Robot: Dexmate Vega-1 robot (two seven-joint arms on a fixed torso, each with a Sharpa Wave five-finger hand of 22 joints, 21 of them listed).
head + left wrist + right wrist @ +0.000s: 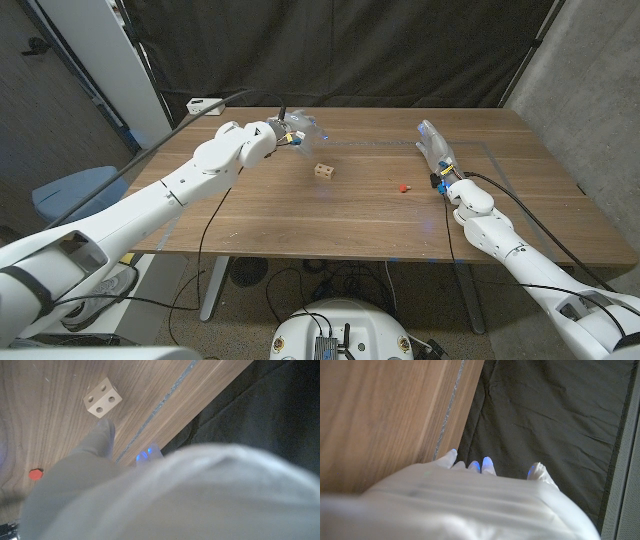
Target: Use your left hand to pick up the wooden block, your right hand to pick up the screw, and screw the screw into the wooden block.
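Block: the block (323, 171) sits on the table (350, 215) near the middle, untouched, holes showing on its faces; you still have to lift it.
Screw: the red screw (403, 186) lies on the wood, apart from the block and on its right-arm side, between the block and your right hand.
Left hand: your left hand (296, 131) hovers near the block on its far left side, holding nothing, fingers spread; the left wrist view shows one finger (102, 435) reaching toward the block but short of it.
Right hand: your right hand (434, 145) stands near the screw, on the side away from the block, fingers extended, holding nothing.
Progress: nothing is picked up. By my reading you are at the approach; both grasps and the screwing remain.
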